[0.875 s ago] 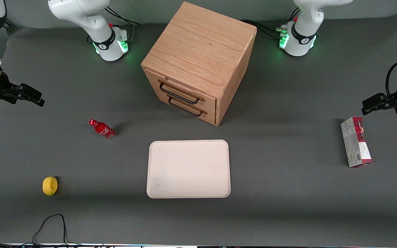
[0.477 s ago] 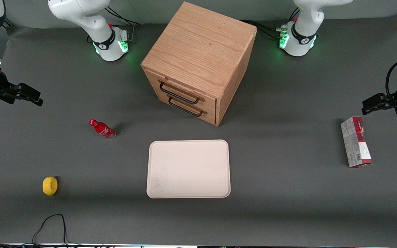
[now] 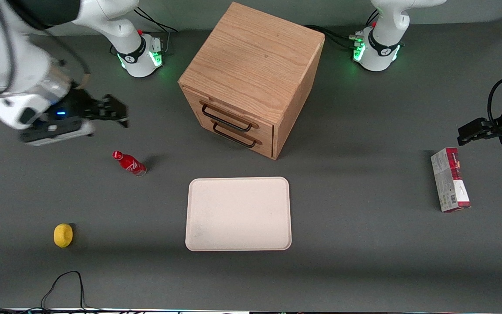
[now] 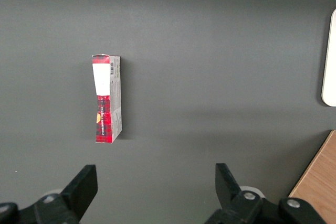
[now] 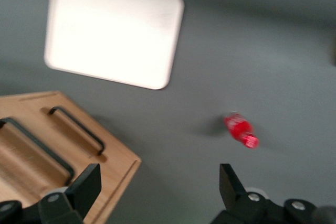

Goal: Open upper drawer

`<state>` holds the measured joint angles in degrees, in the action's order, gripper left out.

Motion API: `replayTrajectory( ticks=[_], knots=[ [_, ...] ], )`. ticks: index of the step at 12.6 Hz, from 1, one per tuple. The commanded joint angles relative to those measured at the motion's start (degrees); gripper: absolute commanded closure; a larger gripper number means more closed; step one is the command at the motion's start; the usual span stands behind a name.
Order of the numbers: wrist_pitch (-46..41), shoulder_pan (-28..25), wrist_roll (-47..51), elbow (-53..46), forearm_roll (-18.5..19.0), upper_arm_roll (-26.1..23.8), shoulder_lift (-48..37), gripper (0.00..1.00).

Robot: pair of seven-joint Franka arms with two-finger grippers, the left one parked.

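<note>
The oak cube cabinet (image 3: 253, 56) stands mid-table, turned at an angle. Its upper drawer (image 3: 233, 111) is shut, with a thin black wire handle (image 3: 227, 120), just above the matching lower drawer (image 3: 238, 138). My right gripper (image 3: 121, 114) hangs above the table toward the working arm's end, level with the drawer fronts and well apart from them. It is open and empty. In the right wrist view the upper drawer (image 5: 16, 156) and both handles show beside the open gripper (image 5: 157, 179).
A red bottle (image 3: 129, 162) lies on the table just nearer the front camera than the gripper; it also shows in the right wrist view (image 5: 241, 131). A cream tray (image 3: 238, 213) lies in front of the cabinet. A yellow fruit (image 3: 63, 235) and a red-and-white box (image 3: 449, 179) lie farther out.
The right arm has swung in from the table's end toward the cabinet, and the gripper now hangs above the spot near the red bottle. The drawers have not moved.
</note>
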<state>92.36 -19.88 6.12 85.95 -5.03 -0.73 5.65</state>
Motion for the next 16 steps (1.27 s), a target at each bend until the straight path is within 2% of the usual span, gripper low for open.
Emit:
replayTrajectory(
  ticks=[1, 3, 4, 7, 9, 11, 16],
  knots=[
    [-0.95, 0.54, -5.65, -7.8, 0.45, -7.94, 7.25, 0.0],
    [-1.04, 0.54, -5.59, -10.35, 6.94, -16.28, 10.42, 0.0],
    [-0.96, 0.45, -6.29, -10.28, 8.44, -18.76, 10.95, 0.0],
    [-1.04, 0.45, -7.69, -8.88, 8.11, -21.51, 12.71, 0.0],
    [-0.96, 0.54, -11.02, -7.12, 7.32, -21.42, 12.98, 0.0],
    [-0.78, 0.71, -12.18, -5.8, 4.08, -20.81, 13.77, 0.0],
    [4.57, 0.89, -13.06, -0.1, 3.8, -20.63, 14.74, 0.0]
  ],
)
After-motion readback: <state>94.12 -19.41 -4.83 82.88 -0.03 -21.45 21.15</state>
